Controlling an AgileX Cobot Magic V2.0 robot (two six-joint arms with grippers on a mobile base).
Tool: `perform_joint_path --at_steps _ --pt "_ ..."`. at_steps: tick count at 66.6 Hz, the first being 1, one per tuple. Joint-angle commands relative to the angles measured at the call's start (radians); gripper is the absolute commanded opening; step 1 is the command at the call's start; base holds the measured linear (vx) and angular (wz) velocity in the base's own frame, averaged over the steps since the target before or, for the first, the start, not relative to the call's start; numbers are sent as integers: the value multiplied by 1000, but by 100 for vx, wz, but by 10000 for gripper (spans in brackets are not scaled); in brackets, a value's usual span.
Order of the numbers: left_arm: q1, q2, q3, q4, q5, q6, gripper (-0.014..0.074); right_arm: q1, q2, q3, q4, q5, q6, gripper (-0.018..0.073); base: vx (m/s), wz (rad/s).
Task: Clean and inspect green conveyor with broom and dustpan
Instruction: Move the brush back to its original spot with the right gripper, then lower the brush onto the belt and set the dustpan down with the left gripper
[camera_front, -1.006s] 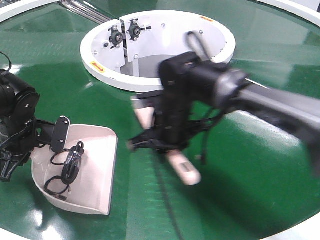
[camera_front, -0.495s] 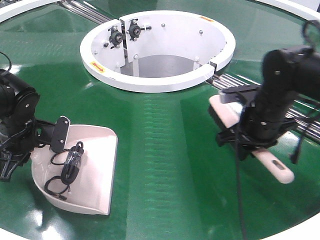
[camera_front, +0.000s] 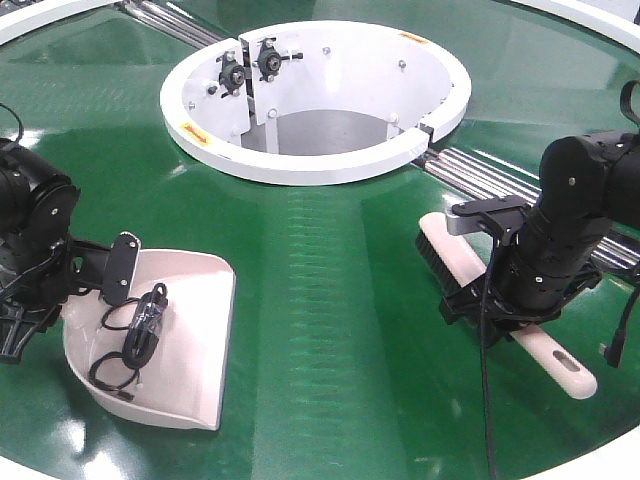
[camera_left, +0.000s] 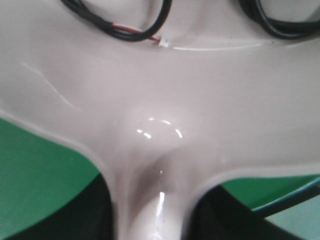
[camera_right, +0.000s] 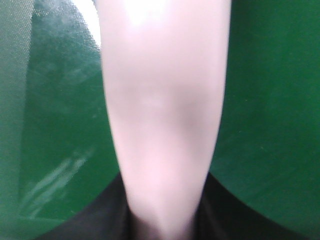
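Your right arm reaches in from the right edge of the front view, its black wrist bent down over the belt. The right gripper (camera_front: 506, 303) is closed around the middle of the long pale pink-beige plastic broom (camera_front: 452, 254). In the right wrist view the broom's handle (camera_right: 162, 125) runs up from between the dark jaws. The broom lies at a slant: its dark bristle end is toward the centre right and its slotted handle end toward the lower right.

Your left arm sits at the left edge, folded low. The left gripper (camera_front: 92, 274) is clamped on the rear of the pale pink-beige plastic scoop-shaped dustpan (camera_front: 188, 345), whose handle (camera_left: 150, 210) runs down between the jaws in the left wrist view.

Both tools are over the glossy dark-green circular conveyor (camera_front: 330, 300), which fills the frame. The white ring-shaped central opening (camera_front: 320, 166) is at the upper centre, and steel roller strips (camera_front: 480, 175) run from it toward the right arm.

The dustpan rests in the lower left with its wide lip facing right. Inside it lies a coiled black cable (camera_front: 140, 335). You can see its loops and a small white connector (camera_left: 163, 43) at the top of the left wrist view.
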Motion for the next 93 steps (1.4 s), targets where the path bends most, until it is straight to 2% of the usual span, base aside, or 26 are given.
perform_joint_path --at_steps 1,19,50,71,84,93 --pt "-6 -41 -26 9 1 -2 -6 -6 -45 -21 23 -22 -34 -1 0 0" --pt "-6 -40 -26 9 0 -2 -6 -6 -45 -21 80 -18 -84 -1 0 0" --pt "-6 -39 -26 8 -17 -2 -6 -6 -45 -21 78 9 -93 -1 0 0" --pt "-3 -36 -26 -63 -113 -2 9 -6 -45 -21 74 28 -93 -1 0 0" --pt "-3 -36 -26 -63 -76 -2 123 -6 -45 -21 74 32 -93 -1 0 0" --pt "-3 -36 -26 -63 -55 -2 281 -6 -45 -21 73 37 -92 -1 0 0"
